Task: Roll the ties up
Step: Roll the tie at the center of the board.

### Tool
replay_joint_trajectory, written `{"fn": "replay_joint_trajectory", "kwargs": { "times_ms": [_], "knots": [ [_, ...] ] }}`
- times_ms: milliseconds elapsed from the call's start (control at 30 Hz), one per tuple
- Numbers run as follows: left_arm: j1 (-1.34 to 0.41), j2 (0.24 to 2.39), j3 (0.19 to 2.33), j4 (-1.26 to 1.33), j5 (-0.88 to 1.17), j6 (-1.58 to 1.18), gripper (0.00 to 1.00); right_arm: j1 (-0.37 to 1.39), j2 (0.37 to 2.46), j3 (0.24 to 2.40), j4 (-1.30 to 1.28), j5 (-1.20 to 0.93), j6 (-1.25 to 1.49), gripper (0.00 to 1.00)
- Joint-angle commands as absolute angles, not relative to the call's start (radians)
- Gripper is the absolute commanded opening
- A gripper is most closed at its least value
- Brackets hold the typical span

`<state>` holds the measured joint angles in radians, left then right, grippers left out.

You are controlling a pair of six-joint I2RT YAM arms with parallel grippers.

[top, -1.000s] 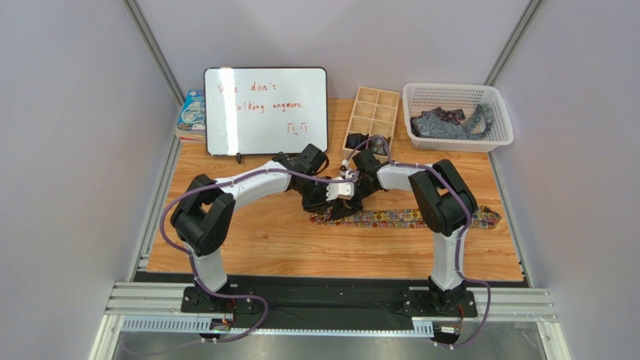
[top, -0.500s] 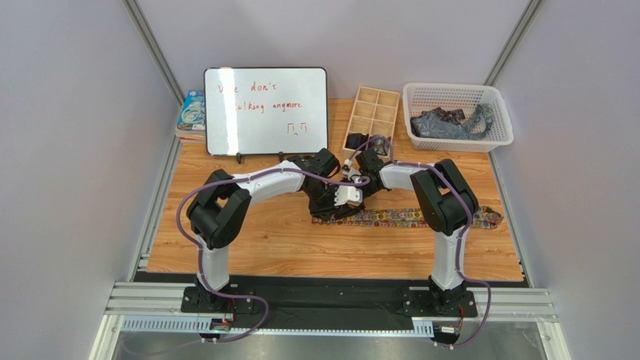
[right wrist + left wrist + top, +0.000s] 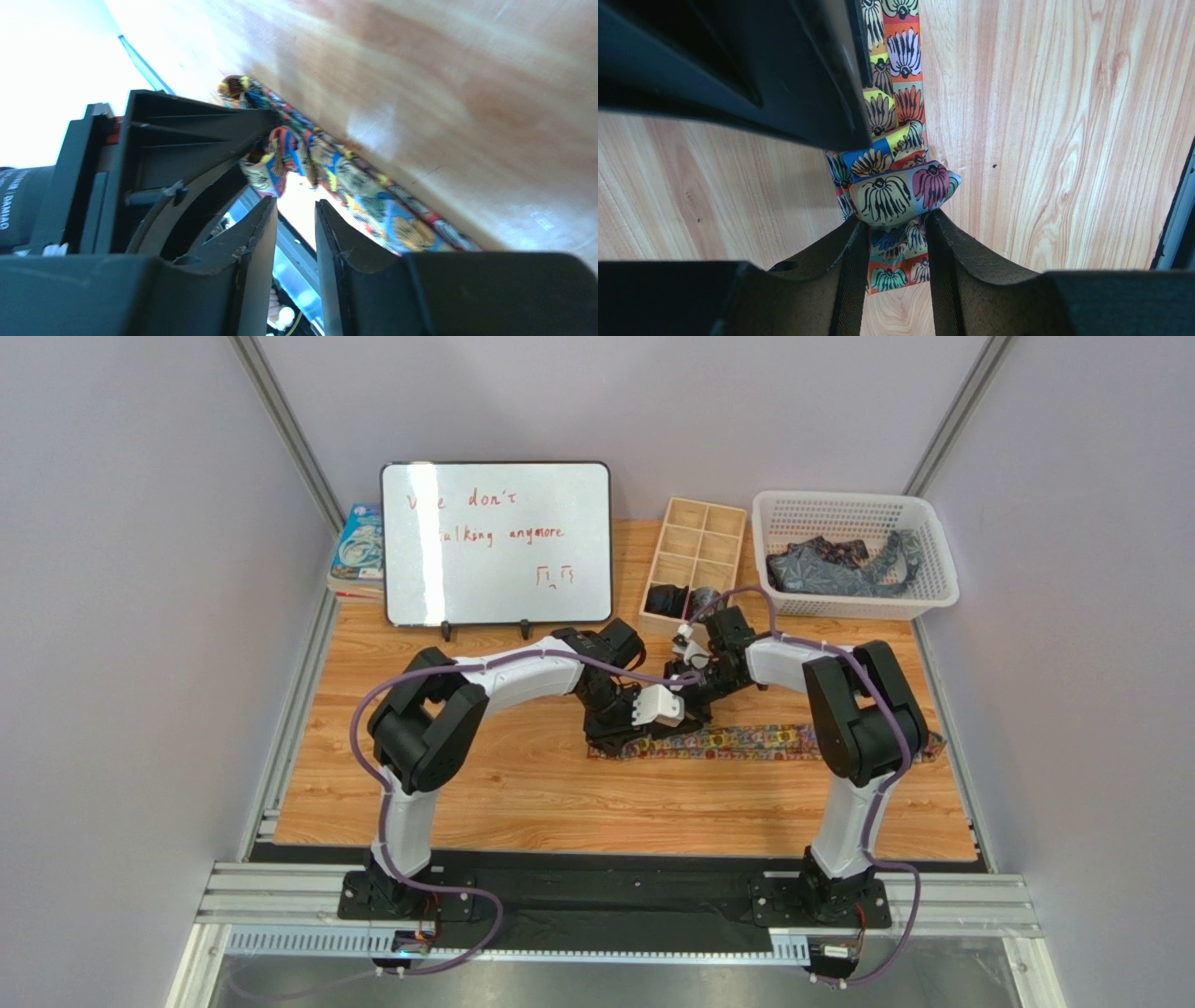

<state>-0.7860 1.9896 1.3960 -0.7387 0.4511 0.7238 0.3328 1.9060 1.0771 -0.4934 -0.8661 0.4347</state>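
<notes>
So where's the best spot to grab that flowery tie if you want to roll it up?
Probably at its rolled end, pinched across the narrow width from above, one finger on each edge. The floral tie lies flat and limp along the table, so only that plump coil gives something to squeeze. The left gripper grips there already.

Twin arms here: left arm [image 3: 512,676] and right arm [image 3: 845,819], white shells between chunky black joints, thin purple cables [image 3: 913,903] looping down each to black base plates [image 3: 786,907]. Up close, the left end effector [image 3: 896,222]: matte black, grainy, curved fingers [image 3: 969,269].
</notes>
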Motion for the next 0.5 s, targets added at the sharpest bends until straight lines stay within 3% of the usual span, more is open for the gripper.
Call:
{"fn": "replay_joint_trajectory", "kwargs": {
  "times_ms": [0,467],
  "knots": [
    [-0.798,2.014,1.427,-0.742,0.489,0.706,0.41,0.351,1.841,1.032,-0.367,-0.91,0.509,0.33],
    [-0.798,2.023,1.436,-0.747,0.492,0.707,0.42,0.419,1.924,1.017,-0.206,-0.893,0.592,0.35]
  ]
}}
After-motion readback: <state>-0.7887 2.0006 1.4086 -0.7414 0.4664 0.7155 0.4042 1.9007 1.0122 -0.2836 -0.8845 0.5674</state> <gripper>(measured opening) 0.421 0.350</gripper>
